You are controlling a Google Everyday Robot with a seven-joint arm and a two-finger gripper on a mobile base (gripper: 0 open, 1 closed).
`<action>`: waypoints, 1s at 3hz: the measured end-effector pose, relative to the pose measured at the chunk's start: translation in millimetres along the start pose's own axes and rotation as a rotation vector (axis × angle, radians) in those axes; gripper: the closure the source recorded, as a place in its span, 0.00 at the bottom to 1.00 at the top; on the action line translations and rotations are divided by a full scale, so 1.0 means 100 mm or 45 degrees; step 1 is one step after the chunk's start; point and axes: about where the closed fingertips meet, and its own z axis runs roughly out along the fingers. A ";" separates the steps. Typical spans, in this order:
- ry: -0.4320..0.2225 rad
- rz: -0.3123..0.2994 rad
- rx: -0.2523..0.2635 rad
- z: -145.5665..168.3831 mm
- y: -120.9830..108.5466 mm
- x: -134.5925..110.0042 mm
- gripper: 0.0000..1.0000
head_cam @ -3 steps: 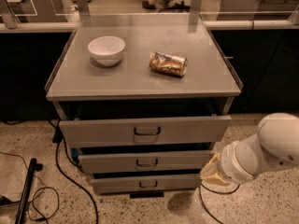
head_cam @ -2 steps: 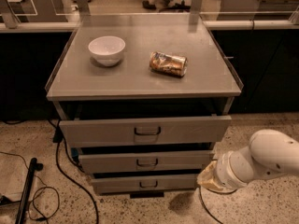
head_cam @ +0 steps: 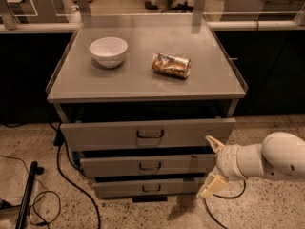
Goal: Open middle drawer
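Gripper (head_cam: 212, 165) at right end of middle drawer (head_cam: 147, 165), jaws apart; drawer front faces camera, long axis left-right.

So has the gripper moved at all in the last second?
Yes, a little. The gripper, now open, has edged left, closer to the right end of the middle drawer, and its arm sits lower against the cabinet than before.
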 end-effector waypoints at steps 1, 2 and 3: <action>0.000 0.001 -0.001 0.00 0.00 0.00 0.00; 0.003 0.019 -0.051 0.26 0.08 0.08 0.00; 0.011 0.086 -0.121 0.68 0.26 0.36 0.00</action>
